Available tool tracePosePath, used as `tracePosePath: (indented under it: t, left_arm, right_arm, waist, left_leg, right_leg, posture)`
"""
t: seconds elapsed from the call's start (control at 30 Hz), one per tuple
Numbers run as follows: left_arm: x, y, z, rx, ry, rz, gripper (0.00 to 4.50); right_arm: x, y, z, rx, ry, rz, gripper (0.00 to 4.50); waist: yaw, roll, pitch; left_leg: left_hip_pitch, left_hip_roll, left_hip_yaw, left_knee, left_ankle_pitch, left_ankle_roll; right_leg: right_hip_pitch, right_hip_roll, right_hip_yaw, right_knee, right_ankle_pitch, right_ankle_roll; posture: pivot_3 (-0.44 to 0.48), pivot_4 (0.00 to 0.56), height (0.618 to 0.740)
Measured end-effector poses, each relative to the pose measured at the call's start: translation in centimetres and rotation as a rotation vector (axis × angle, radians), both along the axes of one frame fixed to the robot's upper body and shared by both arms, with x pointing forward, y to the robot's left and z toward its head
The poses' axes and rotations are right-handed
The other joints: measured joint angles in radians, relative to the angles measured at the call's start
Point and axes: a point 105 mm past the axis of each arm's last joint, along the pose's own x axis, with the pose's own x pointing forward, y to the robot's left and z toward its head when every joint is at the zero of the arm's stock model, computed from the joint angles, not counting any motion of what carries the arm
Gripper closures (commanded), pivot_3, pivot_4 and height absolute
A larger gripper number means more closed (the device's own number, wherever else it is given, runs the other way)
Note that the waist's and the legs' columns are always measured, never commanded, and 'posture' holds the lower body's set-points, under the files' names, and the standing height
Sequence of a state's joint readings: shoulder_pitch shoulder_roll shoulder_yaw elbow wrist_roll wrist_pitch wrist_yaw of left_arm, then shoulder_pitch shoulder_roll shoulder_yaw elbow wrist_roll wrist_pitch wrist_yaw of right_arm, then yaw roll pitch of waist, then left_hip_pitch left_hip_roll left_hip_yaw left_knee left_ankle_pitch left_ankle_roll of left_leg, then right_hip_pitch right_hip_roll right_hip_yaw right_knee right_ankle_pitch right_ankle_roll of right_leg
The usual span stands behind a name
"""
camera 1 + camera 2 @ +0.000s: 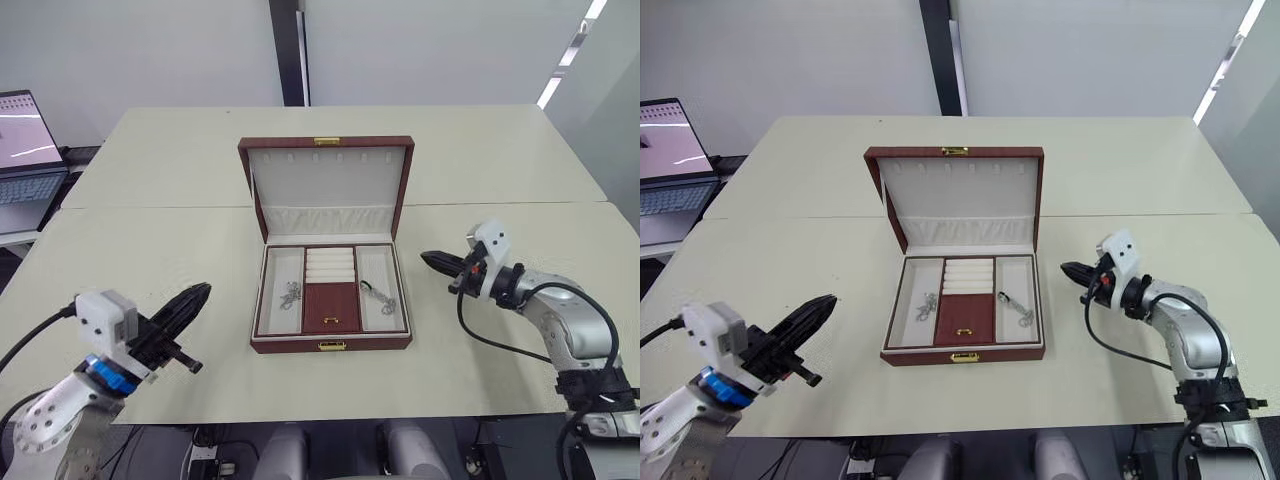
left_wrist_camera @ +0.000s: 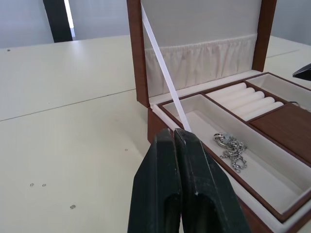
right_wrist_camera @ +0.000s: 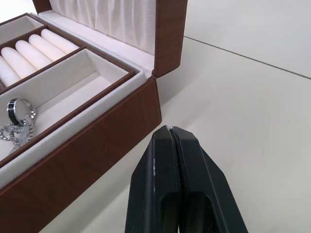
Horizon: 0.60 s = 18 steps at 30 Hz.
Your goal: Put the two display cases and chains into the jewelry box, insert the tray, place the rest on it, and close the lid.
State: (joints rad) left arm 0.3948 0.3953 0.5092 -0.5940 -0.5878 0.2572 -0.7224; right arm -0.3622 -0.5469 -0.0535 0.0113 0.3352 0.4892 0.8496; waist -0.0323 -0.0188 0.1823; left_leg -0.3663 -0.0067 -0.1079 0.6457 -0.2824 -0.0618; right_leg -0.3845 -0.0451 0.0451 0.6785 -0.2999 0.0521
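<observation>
The jewelry box [image 1: 330,345] stands open at the table's middle, its cream-lined lid [image 1: 328,185] upright at the back. The tray [image 1: 331,306] sits inside it, showing cream ring rolls and a dark red panel. Silvery chains lie in the tray's left compartment [image 1: 291,296] and right compartment [image 1: 382,298]. The display cases are hidden. My left gripper [image 1: 200,292] is shut and empty, well left of the box. A little off the box's right side, my right gripper [image 1: 428,260] is shut and empty, pointing at it. A white ribbon stay [image 2: 163,73] links lid and box.
A laptop [image 1: 25,150] sits open on a side desk at the far left. A seam [image 1: 150,208] crosses the table level with the lid. Bare tabletop lies on both sides of the box and in front of it.
</observation>
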Motion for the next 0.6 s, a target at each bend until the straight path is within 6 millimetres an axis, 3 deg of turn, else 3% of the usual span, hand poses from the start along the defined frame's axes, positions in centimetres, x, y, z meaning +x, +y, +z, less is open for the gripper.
tracePosePath:
  t: [0.23,0.43,0.6]
  left_arm:
    - [-2.7,-2.1,-1.7,-0.049,0.023,-0.013,4.44]
    - [-3.0,-4.0,0.0,-0.059,-0.054,-0.056,4.44]
    - [-4.2,-3.9,0.2,-0.048,-0.098,-0.017,4.44]
  right_arm:
    - [1.5,-1.2,0.4,-0.008,-0.024,-0.005,4.5]
    - [2.4,-1.4,1.4,-0.019,-0.058,0.006,4.5]
    - [2.6,-1.6,1.3,-0.025,-0.061,0.008,4.5]
  waist:
    - [0.0,0.0,0.0]
    - [0.0,-0.001,0.0]
    - [-0.002,-0.001,0.0]
  left_leg:
    - [0.0,0.0,0.0,0.0,0.0,0.0]
    - [0.0,0.0,0.0,0.0,0.0,0.0]
    - [0.0,0.001,0.001,0.0,0.0,0.0]
  right_leg:
    - [0.0,0.001,0.0,0.0,0.0,0.0]
    - [0.0,0.002,0.0,0.0,0.0,0.0]
    - [0.0,0.002,0.001,0.0,0.0,0.0]
  posture:
    - [0.0,0.15,0.74]
    - [0.0,0.15,0.74]
    - [0.0,0.15,0.74]
